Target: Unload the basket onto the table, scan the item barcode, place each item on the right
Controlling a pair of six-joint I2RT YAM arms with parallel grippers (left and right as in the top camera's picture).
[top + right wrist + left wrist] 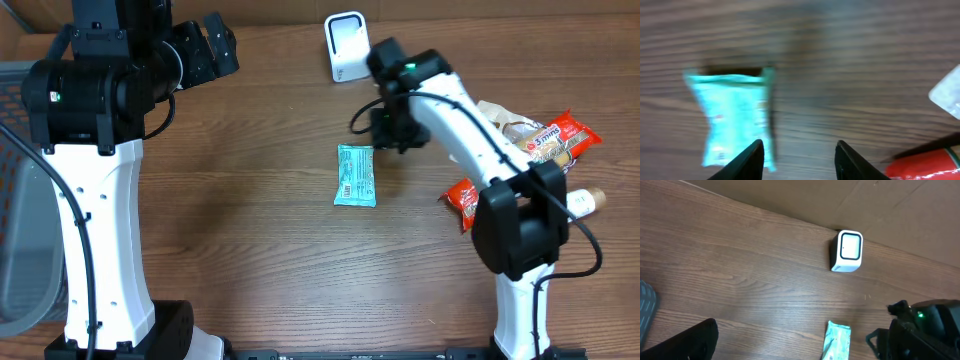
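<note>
1. brown wood-grain table.
2. teal snack packet lies flat mid-table, nothing gripping it.
3. right gripper hovers just beside it, fingers spread, empty.
4. red snack packs piled at the right.
5. white barcode scanner upright at the far edge; left gripper spread wide, empty.
6. cardboard wall behind.

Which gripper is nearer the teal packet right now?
Right. The right gripper hovers just past the far end of the teal packet, jaws apart and empty. The left gripper sits well off to the back left, nowhere near it.
</note>
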